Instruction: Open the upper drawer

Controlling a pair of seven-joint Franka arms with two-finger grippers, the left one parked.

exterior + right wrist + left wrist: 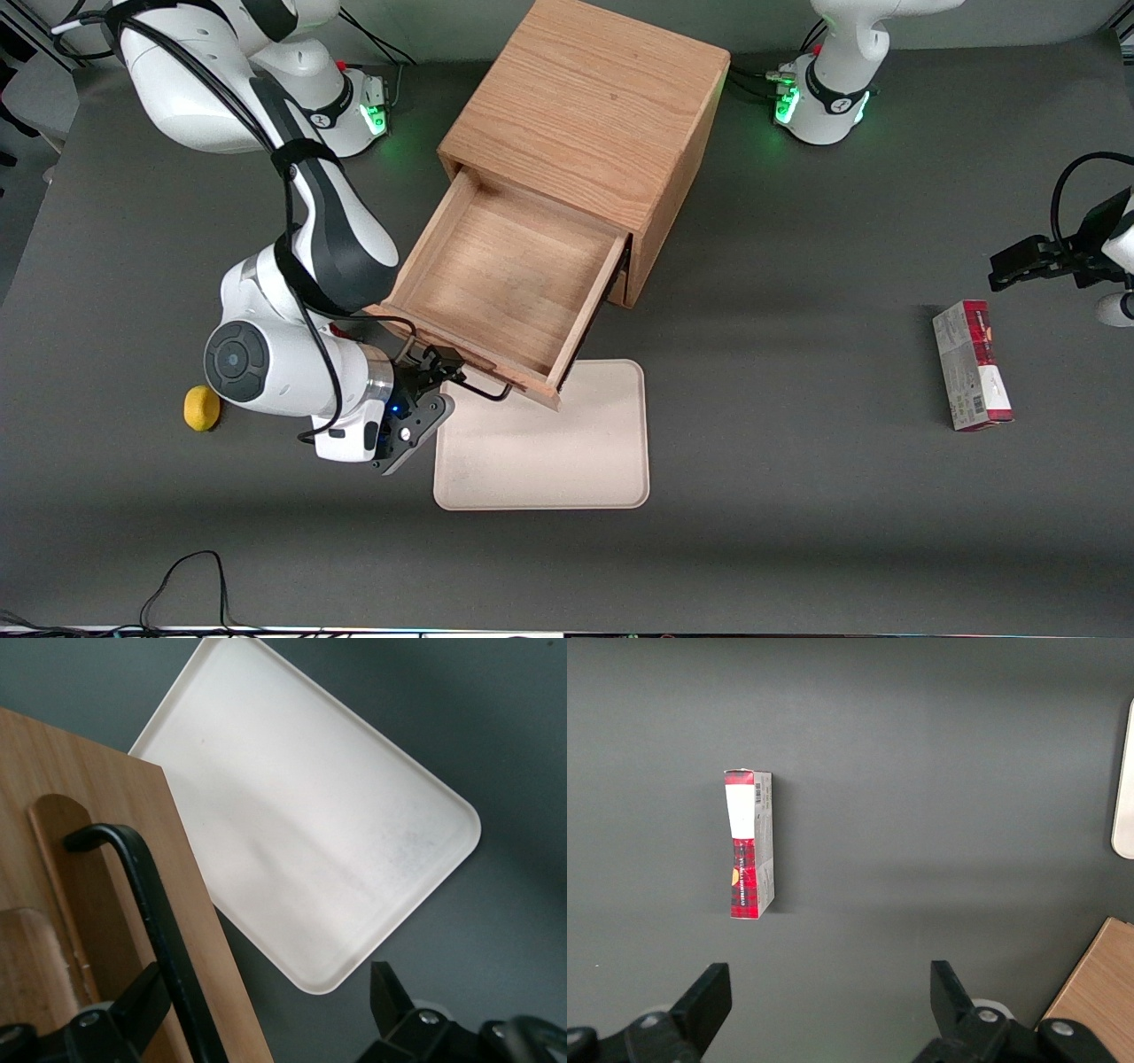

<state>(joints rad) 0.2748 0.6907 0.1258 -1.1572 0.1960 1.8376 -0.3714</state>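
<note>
The upper drawer (505,275) of the light oak cabinet (585,115) stands pulled far out, its bare wooden inside showing. Its black wire handle (483,390) hangs over the edge of the tray. My right gripper (434,372) is at the drawer's front, open. In the right wrist view the handle bar (146,895) runs along the drawer front (97,815) and passes between the spread fingers (142,997), close to one and well apart from the other. The gripper (266,1010) holds nothing.
A cream tray (549,443) lies on the grey table in front of the drawer, also in the wrist view (310,824). A small yellow object (202,408) sits beside the working arm. A red and white box (972,363) lies toward the parked arm's end.
</note>
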